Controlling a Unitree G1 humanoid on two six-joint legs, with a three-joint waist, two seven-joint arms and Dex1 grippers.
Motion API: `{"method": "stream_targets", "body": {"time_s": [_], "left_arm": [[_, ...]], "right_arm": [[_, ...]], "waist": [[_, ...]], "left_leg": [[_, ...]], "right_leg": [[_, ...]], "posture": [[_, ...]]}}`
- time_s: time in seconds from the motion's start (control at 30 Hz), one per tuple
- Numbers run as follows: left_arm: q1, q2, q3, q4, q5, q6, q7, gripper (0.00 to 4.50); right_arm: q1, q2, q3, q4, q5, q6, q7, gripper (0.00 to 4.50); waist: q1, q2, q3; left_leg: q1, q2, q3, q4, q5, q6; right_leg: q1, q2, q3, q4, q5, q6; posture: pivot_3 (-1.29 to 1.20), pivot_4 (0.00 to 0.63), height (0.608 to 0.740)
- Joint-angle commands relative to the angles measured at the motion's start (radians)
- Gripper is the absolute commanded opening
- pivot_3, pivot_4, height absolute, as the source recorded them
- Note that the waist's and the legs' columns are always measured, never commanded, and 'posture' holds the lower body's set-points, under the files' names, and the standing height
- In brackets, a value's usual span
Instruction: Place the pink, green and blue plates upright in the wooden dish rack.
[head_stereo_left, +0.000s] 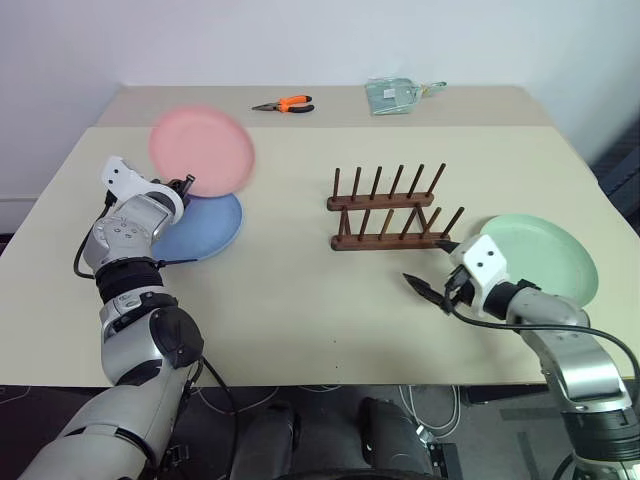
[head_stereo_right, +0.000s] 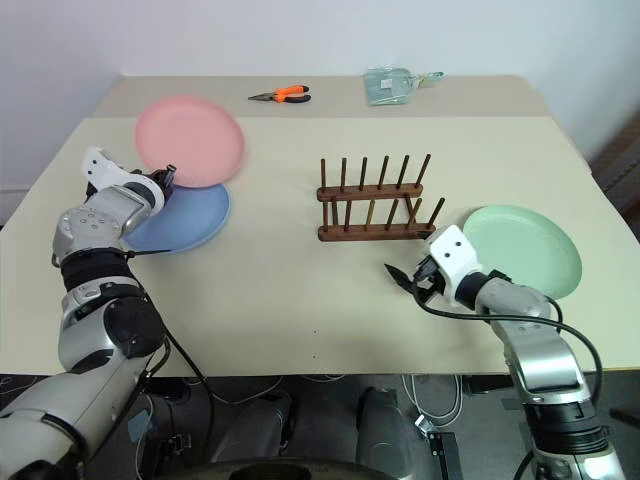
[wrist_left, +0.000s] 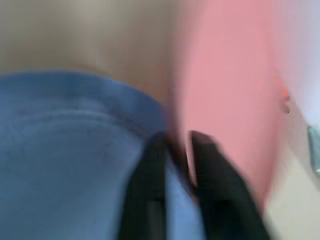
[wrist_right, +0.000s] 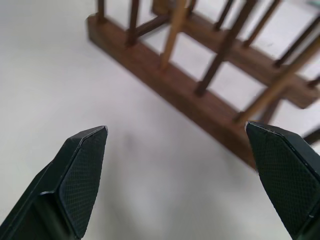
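The pink plate (head_stereo_left: 200, 148) is held tilted up at the far left, its near rim overlapping the blue plate (head_stereo_left: 207, 230). My left gripper (head_stereo_left: 183, 186) is shut on that near rim; in the left wrist view the two fingers (wrist_left: 150, 165) pinch the pink plate's edge just over the blue plate (wrist_left: 65, 150). The wooden dish rack (head_stereo_left: 388, 211) stands empty at mid-table. The green plate (head_stereo_left: 545, 255) lies flat at the right. My right gripper (head_stereo_left: 432, 267) hovers open between the rack and the green plate, with nothing between its fingers and the rack's base bar (wrist_right: 200, 100) just ahead.
Orange-handled pliers (head_stereo_left: 285, 104) and a clear plastic packet (head_stereo_left: 393, 95) lie at the table's far side. The beige table (head_stereo_left: 300, 300) has bare surface between the plates and the rack and along its front edge.
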Motion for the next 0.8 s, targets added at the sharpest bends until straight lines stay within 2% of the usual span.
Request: {"method": "stream_targets", "body": {"time_s": [0.03,0.13,0.27,0.37,0.47,0.63,0.73,0.8], "left_arm": [[-0.017,0.007,-0.052,-0.071,-0.019,-0.011,-0.043,0.02],[-0.002,-0.054,-0.149,-0.241,-0.054,0.042,-0.104,0.02],[0.019,-0.157,-0.324,-0.500,-0.103,0.172,-0.142,0.02],[0.015,-0.212,-0.376,-0.601,-0.129,0.216,-0.116,0.02],[-0.014,-0.294,-0.418,-0.690,-0.173,0.282,-0.055,0.02],[-0.025,-0.349,-0.420,-0.739,-0.224,0.353,0.004,0.02],[-0.017,-0.357,-0.423,-0.754,-0.245,0.381,0.024,0.00],[-0.009,-0.354,-0.423,-0.755,-0.240,0.390,0.035,0.00]], "right_arm": [[-0.066,-0.053,-0.080,-0.094,0.031,0.003,0.009,4.50],[-0.192,-0.095,-0.068,-0.129,0.019,-0.008,0.015,4.50],[-0.389,-0.126,0.083,-0.108,-0.083,-0.043,0.047,4.50],[-0.453,-0.154,0.195,-0.058,-0.217,-0.143,0.058,4.50],[-0.561,-0.122,0.326,0.068,-0.414,-0.293,-0.013,4.50],[-0.619,-0.109,0.396,0.215,-0.576,-0.422,-0.073,4.50],[-0.621,-0.111,0.397,0.267,-0.634,-0.462,-0.106,3.70],[-0.606,-0.116,0.384,0.274,-0.660,-0.473,-0.122,2.74]], "waist": [[-0.001,0.000,0.000],[0.000,-0.001,0.001],[0.003,-0.002,0.001],[0.000,-0.004,0.000],[-0.011,-0.004,0.002],[-0.007,-0.004,0.002],[-0.002,-0.004,0.002],[0.000,-0.004,0.002]], "left_leg": [[0.000,0.000,0.000,0.000,0.000,0.000],[-0.001,0.000,0.000,0.000,0.000,0.000],[-0.001,0.000,0.000,0.001,0.000,-0.001],[-0.001,0.000,-0.001,0.000,0.001,-0.001],[-0.001,0.000,0.003,0.000,0.003,-0.004],[-0.001,0.000,0.003,0.000,0.003,-0.005],[-0.001,0.000,0.003,0.000,0.003,-0.005],[-0.001,0.000,0.003,0.000,0.003,-0.005]], "right_leg": [[0.000,0.000,0.000,0.000,0.000,0.000],[0.000,0.000,0.000,0.000,0.000,0.000],[0.000,0.000,0.000,-0.001,0.000,0.000],[0.001,0.000,-0.001,-0.002,0.001,-0.001],[-0.001,-0.001,0.001,-0.003,0.001,-0.001],[-0.001,0.000,0.002,-0.001,0.001,0.000],[-0.001,0.000,0.002,-0.001,0.002,-0.002],[-0.001,0.000,0.002,-0.001,0.002,-0.002]], "posture": [[0.00,0.150,0.740],[0.00,0.150,0.740],[0.00,0.150,0.740],[0.00,0.150,0.740],[0.00,0.150,0.740],[0.00,0.150,0.740],[0.00,0.150,0.740],[0.00,0.150,0.740]]}}
